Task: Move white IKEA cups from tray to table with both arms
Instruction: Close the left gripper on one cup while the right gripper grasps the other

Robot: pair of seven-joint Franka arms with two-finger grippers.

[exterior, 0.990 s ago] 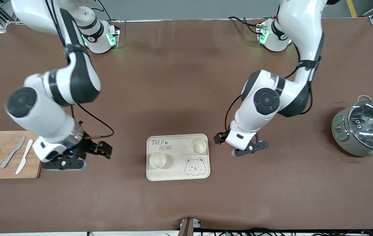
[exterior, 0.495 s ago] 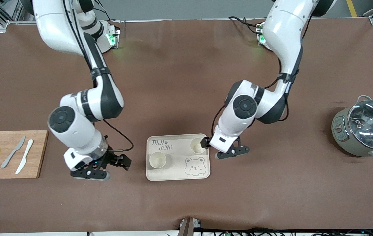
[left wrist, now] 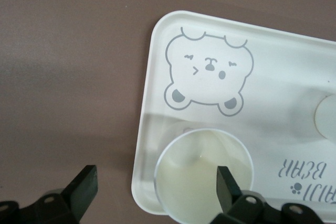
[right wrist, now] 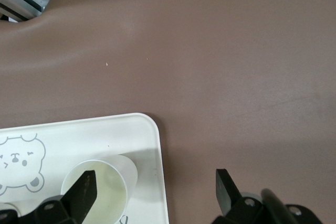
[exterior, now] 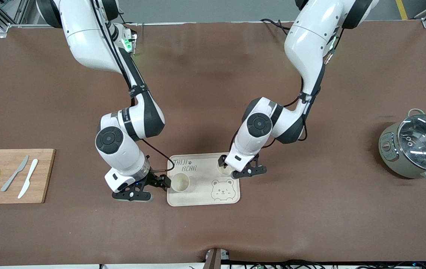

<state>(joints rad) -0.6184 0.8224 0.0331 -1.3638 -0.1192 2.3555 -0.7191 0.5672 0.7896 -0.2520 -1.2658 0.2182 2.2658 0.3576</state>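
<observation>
Two white IKEA cups stand upright on the cream bear tray (exterior: 198,198). One cup (exterior: 180,182) is nearer the right arm's end. The other cup (exterior: 227,172) is partly hidden by the left arm's hand. My right gripper (exterior: 156,188) is open well above the tray's edge. In the right wrist view (right wrist: 156,190) one finger is over the cup (right wrist: 105,190) and the other over bare table. My left gripper (exterior: 239,167) is open too. In the left wrist view (left wrist: 155,187) one finger is over the cup (left wrist: 199,174) and the other is off the tray (left wrist: 294,77).
A wooden cutting board (exterior: 11,194) with two lemon slices and two knives lies at the right arm's end of the table. A grey pot with a glass lid (exterior: 414,149) stands at the left arm's end.
Both arms have swung in from the table's ends toward the tray. Each open gripper now straddles a tray edge by a cup. The cups have not moved.
</observation>
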